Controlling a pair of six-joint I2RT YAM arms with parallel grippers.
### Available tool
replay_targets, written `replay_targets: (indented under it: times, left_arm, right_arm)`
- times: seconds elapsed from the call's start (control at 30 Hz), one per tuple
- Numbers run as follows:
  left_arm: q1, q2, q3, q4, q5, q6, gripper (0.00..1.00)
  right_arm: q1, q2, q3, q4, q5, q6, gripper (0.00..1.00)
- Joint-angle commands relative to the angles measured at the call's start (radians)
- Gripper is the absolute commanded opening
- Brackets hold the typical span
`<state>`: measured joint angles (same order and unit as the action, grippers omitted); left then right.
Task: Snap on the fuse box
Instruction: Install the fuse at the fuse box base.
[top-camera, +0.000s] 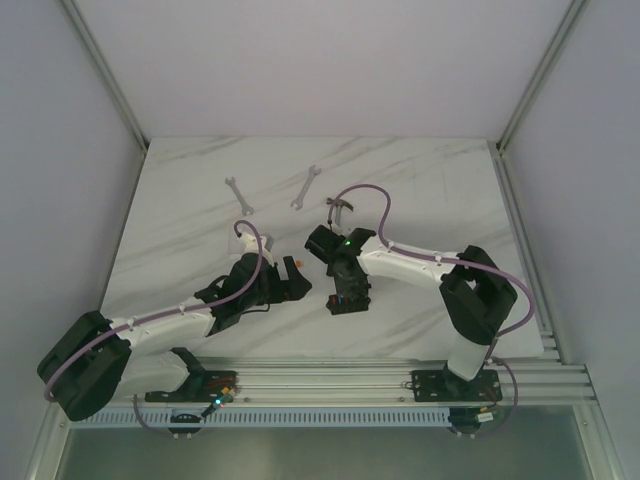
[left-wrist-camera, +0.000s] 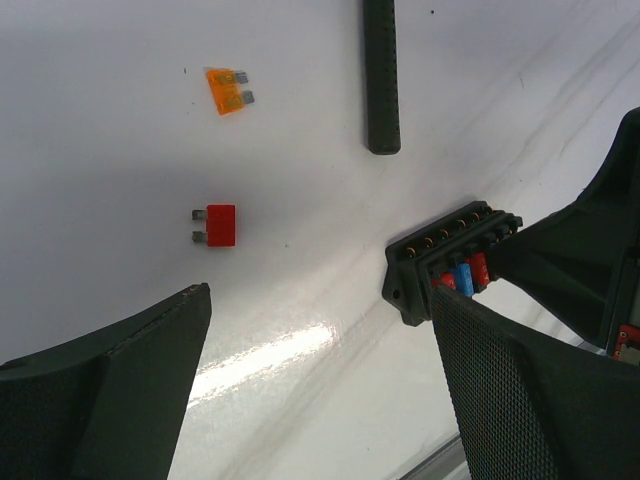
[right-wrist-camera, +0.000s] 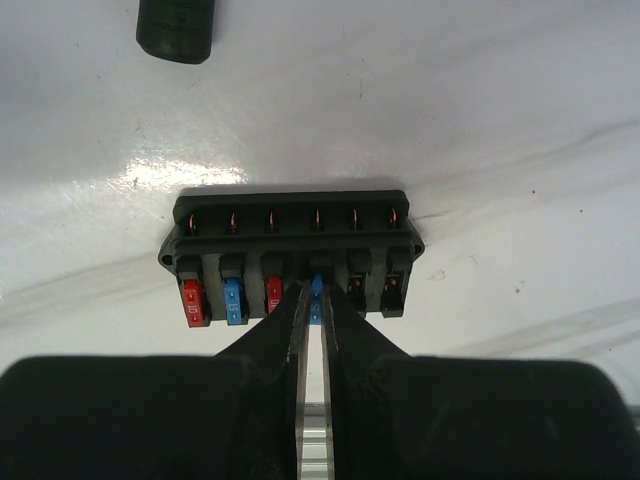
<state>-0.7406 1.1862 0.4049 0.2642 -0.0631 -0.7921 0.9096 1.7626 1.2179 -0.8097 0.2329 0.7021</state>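
The fuse box (right-wrist-camera: 290, 225) is a black block lying on the white marble table, with a red, a blue and a red fuse in its left slots and two empty slots at the right. My right gripper (right-wrist-camera: 315, 300) is shut on a blue fuse (right-wrist-camera: 316, 288) at the fourth slot. In the top view the right gripper (top-camera: 348, 285) is over the box (top-camera: 350, 302). My left gripper (left-wrist-camera: 320, 330) is open and empty, just left of the box (left-wrist-camera: 412, 272). A loose red fuse (left-wrist-camera: 217, 225) and an orange fuse (left-wrist-camera: 229, 90) lie ahead of it.
A black hammer handle (left-wrist-camera: 381, 75) lies beyond the box, and its end shows in the right wrist view (right-wrist-camera: 176, 28). Two wrenches (top-camera: 238, 195) (top-camera: 305, 187) lie at the back of the table. A metal rail (top-camera: 330, 383) runs along the near edge.
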Motion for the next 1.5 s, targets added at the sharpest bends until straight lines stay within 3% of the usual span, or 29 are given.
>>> replay_targets:
  times: [0.0, 0.43, 0.67, 0.9, 1.03, 1.27, 1.47]
  left_arm:
    - [0.003, -0.014, 0.012, -0.022, 0.013, -0.006, 1.00]
    - [0.003, -0.020, 0.002, -0.023, 0.015, -0.013, 1.00]
    - [-0.002, -0.015, 0.011, -0.021, 0.025, -0.018, 1.00]
    - [-0.028, -0.019, 0.011, -0.016, 0.026, -0.032, 1.00]
    - [-0.046, -0.017, 0.010, -0.001, 0.032, -0.042, 0.99]
    - [-0.079, -0.005, -0.001, 0.045, 0.044, -0.068, 0.95]
    - [-0.101, 0.024, 0.000, 0.100, 0.061, -0.091, 0.85]
  right_arm:
    - [-0.005, 0.062, -0.084, -0.073, -0.003, -0.010, 0.00]
    - [-0.015, 0.105, -0.214, -0.036, -0.007, -0.003, 0.00]
    - [-0.012, 0.023, -0.071, -0.067, 0.038, -0.055, 0.00]
    - [-0.014, 0.004, 0.039, -0.095, 0.057, -0.062, 0.26]
    - [-0.012, -0.005, 0.052, -0.093, 0.046, -0.057, 0.32]
    - [-0.015, -0.049, 0.071, -0.066, 0.004, -0.046, 0.30]
    - [-0.024, -0.051, 0.031, -0.056, 0.011, -0.021, 0.22]
